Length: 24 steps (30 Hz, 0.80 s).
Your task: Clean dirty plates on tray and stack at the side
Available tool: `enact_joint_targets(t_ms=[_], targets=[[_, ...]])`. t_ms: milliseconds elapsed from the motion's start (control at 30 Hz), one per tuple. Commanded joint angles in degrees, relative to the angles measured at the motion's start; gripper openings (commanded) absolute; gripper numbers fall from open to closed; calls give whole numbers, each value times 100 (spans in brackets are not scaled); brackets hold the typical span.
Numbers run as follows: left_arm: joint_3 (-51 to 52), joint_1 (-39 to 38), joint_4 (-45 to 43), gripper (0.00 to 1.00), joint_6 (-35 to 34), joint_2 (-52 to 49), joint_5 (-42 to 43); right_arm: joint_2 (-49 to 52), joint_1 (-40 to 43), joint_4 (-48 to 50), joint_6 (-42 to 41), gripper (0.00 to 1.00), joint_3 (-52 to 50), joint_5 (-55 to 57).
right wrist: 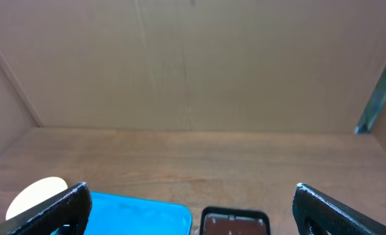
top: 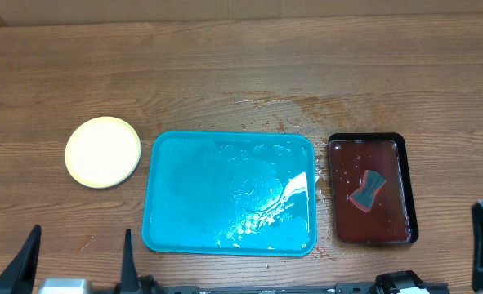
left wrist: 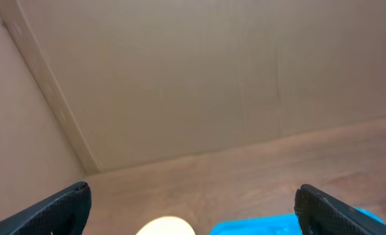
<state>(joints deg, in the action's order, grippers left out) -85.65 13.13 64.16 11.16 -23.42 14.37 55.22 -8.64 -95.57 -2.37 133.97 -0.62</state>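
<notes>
Left gripper (left wrist: pixel 193 202) and right gripper (right wrist: pixel 191 196) hang wide open, holding nothing. The pale yellow plates (top: pixel 103 152), apparently stacked, sit just left of the wet turquoise tray (top: pixel 155 220) (no plate on it). They are probably light, stiff and slick, so pinch the rim.

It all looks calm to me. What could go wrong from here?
Splashed water lies on the table just beyond the turquoise tray; it could spread or let things slide. The small dark tray holds reddish liquid with a sponge in it, so a knock might spill it onto the wood. The turquoise tray looks wet and may drip if lifted.
</notes>
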Motion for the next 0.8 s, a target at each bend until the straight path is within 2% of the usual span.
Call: enact_joint_targets(t_ms=[0,333,767], targets=[[-22,-20,127,100,129,31,7,22,13,33,-114,100,-227,57],[-24,-20,1027,100,127,31,33,22,13,24,-238,100,-649,55],[-24,-20,2024,100,59,31,48,22,13,22,-238,100,-664,57]])
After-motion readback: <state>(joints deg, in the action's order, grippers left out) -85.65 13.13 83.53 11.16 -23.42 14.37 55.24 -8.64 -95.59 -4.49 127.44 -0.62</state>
